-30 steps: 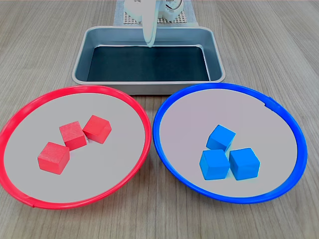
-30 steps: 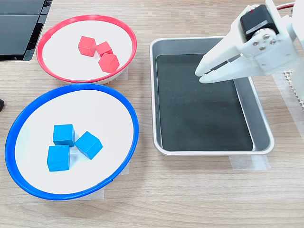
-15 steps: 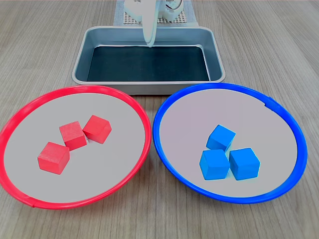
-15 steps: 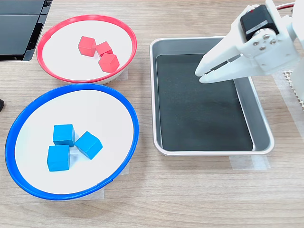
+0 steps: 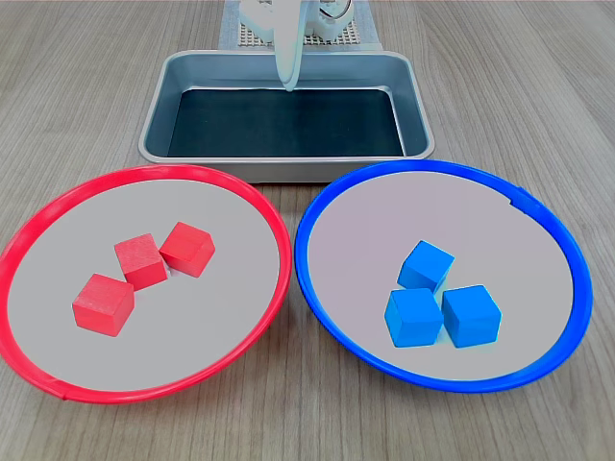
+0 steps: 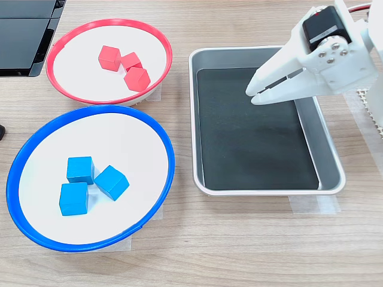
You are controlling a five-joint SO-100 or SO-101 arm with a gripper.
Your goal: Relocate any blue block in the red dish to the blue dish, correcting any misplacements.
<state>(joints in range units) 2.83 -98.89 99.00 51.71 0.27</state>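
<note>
Only the second exterior view shows the claw (image 6: 250,95) from the side, nearly closed, empty; its arm is cut off at the second exterior view's right.

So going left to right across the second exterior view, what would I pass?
Blue dish holding three blue blocks, level with the red dish holding three red cubes → metal tray → white gripper.
</note>
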